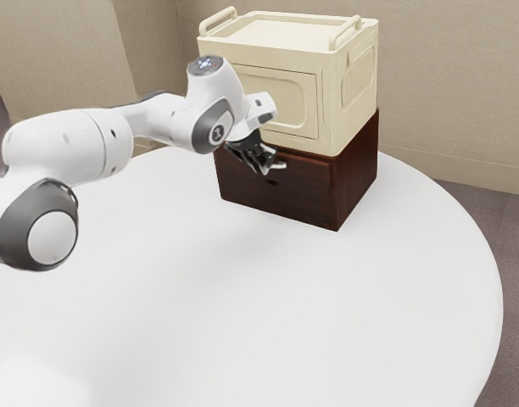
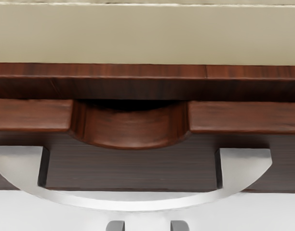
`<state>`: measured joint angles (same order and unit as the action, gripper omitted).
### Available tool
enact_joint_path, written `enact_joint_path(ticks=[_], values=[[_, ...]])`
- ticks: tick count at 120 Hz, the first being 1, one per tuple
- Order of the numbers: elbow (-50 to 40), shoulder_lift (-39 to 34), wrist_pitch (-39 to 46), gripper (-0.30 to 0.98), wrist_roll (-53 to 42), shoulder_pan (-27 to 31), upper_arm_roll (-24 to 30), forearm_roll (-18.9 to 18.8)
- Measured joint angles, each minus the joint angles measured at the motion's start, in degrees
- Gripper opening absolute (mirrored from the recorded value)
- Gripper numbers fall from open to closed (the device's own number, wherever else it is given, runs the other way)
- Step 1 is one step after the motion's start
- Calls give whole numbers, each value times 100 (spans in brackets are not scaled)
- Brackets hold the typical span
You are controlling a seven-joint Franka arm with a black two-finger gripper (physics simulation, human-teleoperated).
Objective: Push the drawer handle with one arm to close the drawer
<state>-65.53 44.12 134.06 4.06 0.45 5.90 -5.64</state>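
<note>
Drawer front (image 2: 138, 171): dark reddish-brown wood grain, upper edge running left and right of a rounded scoop (image 2: 133, 132). Black opening visible at the scoop's far side. Beyond the drawer front, a brown casing edge (image 2: 152, 71); above and beyond that, a plain cream panel (image 2: 147, 33).

Handle (image 2: 133, 204): smooth silver metal, bow-shaped, one broad mount at each end, curve bulging toward the claw (image 1: 269, 164). Two grey fingertips (image 2: 115, 225) stand apart, just beside the handle's near edge, roughly opposite its middle; a narrow strip of white surface (image 2: 22, 214) shows between them and the handle.
</note>
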Motion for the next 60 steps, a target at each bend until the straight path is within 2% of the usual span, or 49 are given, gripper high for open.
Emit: enact_joint_path(ticks=[14,19,22,34,40,50,60], values=[[104,145,117,4,-71,-1,54,-7],[-74,-5,146,5,-96,-1,58,20],[-465,-291,163,6,-101,0,56,60],[-3193,-2466,143,15,-9,-2,46,325],[-4012,-3399,-116,22,59,-3,40,589],[-4340,-4352,-992,36,158,-68,-157,1130],[-3625,-4595,-1935,47,218,12,-252,1393]])
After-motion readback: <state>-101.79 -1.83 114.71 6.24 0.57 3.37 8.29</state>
